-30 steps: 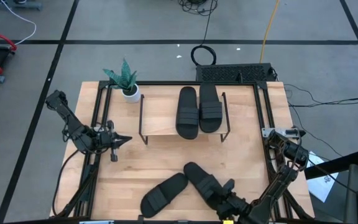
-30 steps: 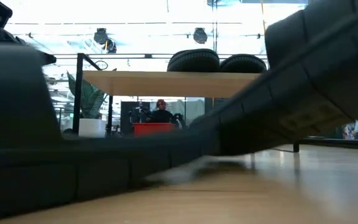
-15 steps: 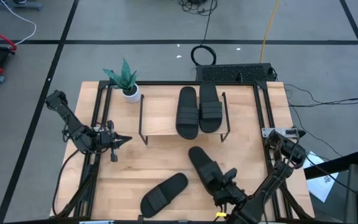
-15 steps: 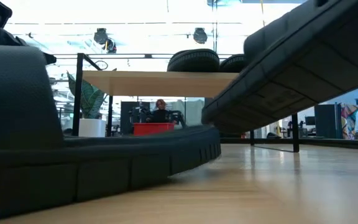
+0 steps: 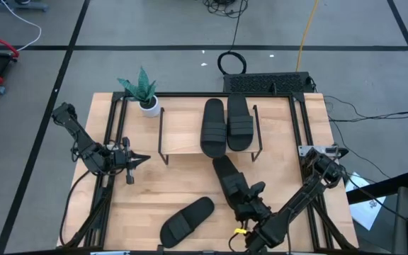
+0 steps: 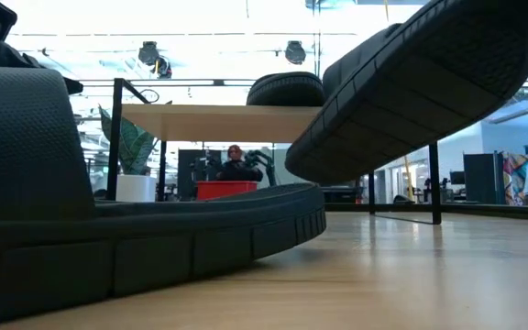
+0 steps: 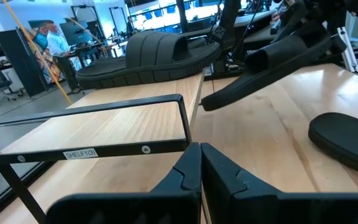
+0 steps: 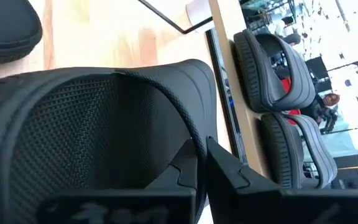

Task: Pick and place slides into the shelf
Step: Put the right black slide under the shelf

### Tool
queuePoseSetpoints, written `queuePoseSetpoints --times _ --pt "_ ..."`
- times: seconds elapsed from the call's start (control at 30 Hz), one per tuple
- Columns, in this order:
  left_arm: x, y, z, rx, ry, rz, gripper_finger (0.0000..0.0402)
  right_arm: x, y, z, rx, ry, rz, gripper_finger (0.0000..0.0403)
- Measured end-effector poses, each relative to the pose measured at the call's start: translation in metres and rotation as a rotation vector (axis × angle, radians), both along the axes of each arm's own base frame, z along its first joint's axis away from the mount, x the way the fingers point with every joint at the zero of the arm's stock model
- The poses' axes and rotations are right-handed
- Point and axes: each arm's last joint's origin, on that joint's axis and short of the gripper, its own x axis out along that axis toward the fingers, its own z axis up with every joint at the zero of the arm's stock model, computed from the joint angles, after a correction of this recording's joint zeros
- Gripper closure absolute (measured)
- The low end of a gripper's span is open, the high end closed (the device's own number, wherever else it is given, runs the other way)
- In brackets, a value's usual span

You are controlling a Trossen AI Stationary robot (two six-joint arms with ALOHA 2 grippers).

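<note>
Slides first: of the four matching all-black open-toe slide sandals with wide ribbed straps, two (image 5: 226, 126) lie side by side on the light wooden top of the low single-board shelf with a thin black wire frame (image 5: 183, 140), at about 12 o'clock on the worktop (image 5: 154, 191). A third black slide (image 5: 231, 185) is held off the wood, tilted, its toe pointing toward the shelf's front edge at roughly 5 o'clock from the shelf; in the low view its sole (image 6: 411, 92) hangs in the air above the wood. The right tool (image 5: 252, 210) is clamped on this slide's rear part, and the right wrist view shows its fingers (image 8: 194, 171) pinched on the strap's edge. The fourth black slide (image 5: 186, 221) lies flat on the worktop near 6 o'clock, apart from the lifted one. The left tool (image 5: 139, 161) waits at about 9 o'clock beside the worktop's left side, its fingers (image 7: 194, 174) pressed together on nothing. A small green potted plant in a white pot (image 5: 144, 93) stands at 11 o'clock, just beside the shelf's left end.
</note>
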Motion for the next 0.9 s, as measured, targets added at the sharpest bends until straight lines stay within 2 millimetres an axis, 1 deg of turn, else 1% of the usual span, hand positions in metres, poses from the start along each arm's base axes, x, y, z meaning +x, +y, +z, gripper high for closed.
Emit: queuePoseSetpoints --times 0.17,0.43,0.63,0.77,0.9 --pt "0.000 -0.001 0.003 0.019 -0.016 -0.016 0.0400 0.001 -0.005 -0.001 0.007 0.027 -0.033 0.0402" --pt "0.001 -0.005 0.016 0.061 -0.109 -0.162 0.0394 -0.001 -0.020 -0.012 -0.007 0.068 -0.095 0.0402" --pt "0.001 -0.005 0.017 0.055 -0.114 -0.167 0.0398 -0.001 -0.028 -0.013 -0.024 0.089 -0.132 0.0402" --pt "0.001 -0.005 0.017 0.049 -0.113 -0.168 0.0392 0.000 -0.029 -0.013 -0.043 0.109 -0.120 0.0402" --pt "0.001 -0.005 0.017 0.050 -0.113 -0.168 0.0398 0.000 -0.033 -0.017 -0.085 0.091 -0.103 0.0402"
